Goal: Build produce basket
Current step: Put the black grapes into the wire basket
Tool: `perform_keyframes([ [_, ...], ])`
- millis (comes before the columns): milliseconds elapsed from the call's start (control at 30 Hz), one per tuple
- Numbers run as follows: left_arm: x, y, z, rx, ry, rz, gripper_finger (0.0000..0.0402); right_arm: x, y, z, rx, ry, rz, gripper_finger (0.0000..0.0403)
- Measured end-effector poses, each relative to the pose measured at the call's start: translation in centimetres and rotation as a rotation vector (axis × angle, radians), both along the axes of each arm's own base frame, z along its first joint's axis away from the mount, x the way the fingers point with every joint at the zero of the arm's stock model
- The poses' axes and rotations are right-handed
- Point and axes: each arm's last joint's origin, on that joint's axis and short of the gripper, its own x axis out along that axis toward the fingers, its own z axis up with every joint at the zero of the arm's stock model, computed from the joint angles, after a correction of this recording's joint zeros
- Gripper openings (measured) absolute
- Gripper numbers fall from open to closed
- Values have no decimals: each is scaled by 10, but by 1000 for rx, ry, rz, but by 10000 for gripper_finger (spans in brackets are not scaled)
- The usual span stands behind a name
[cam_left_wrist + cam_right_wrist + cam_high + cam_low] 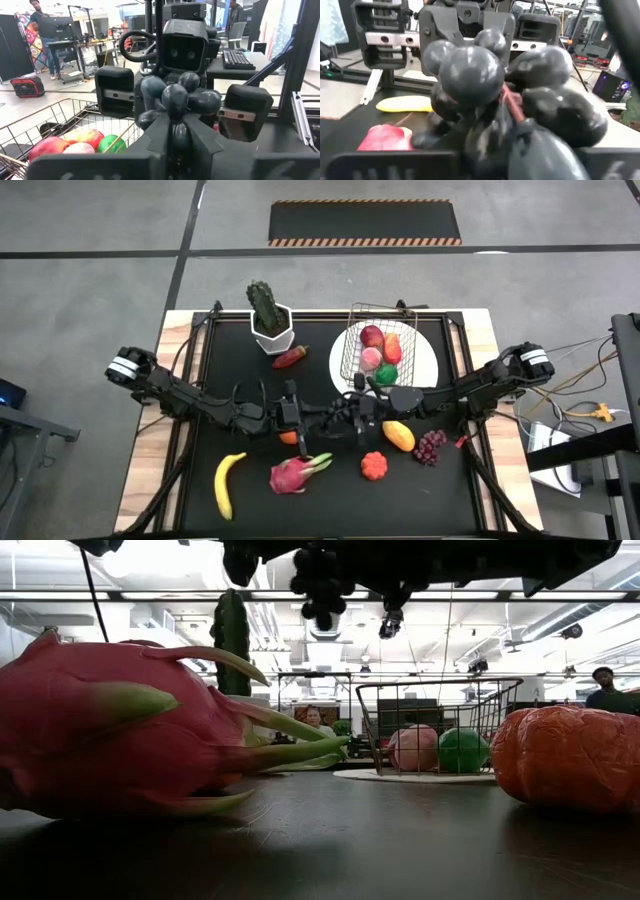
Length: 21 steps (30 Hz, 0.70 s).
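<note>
Left gripper (175, 137) is clamping narrow on the lower part of a bunch of dark grapes (175, 97), at the centre of the high frame. The right gripper (353, 409) is meeting it head-on from the right, with the bunch between the two. We cannot tell whether the right one is gripping. In the low frame the bunch is hanging at top centre, clear of the tabletop.

We are noting the surroundings in the high frame:
- The basket (350, 352) is sitting just up and right of the grippers, on a white plate (426, 360).
- It is holding a pomegranate (372, 334), a peach (371, 358), a lime (387, 373) and an orange-coloured piece we cannot identify.
- A cactus in a white pot (268, 318) is standing upper left of centre, with a small red vegetable (290, 357) just beside it.
- An orange (288, 437) is lying half hidden under the left arm.
- Below the arms, from left to right, are lying a banana (227, 483), a dragon fruit (295, 473), a lumpy orange-red fruit (374, 466), a mango (398, 435) and purple grapes (430, 446).

The right arm is crossing the plate's lower edge, just below the basket.

The held bunch is showing round, glossy, near-black balls packed around a reddish stem. The basket is showing thin copper-brown wire and see-through sides.
</note>
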Motion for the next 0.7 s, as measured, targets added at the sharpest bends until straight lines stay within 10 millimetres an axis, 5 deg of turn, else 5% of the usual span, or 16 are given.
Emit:
perform_keyframes([
  [100, 0, 0, 0, 21, 5, 2, 67, 0, 0, 0, -27, -1, 2, 21],
  [367, -1, 1, -4, 65, 50, 6, 156, -1, 0, 0, -33, 16, 3, 14],
  [700, -16, 6, 5, 151, 161, 6, 185, -10, -8, 9, -143, 120, -199, 13],
])
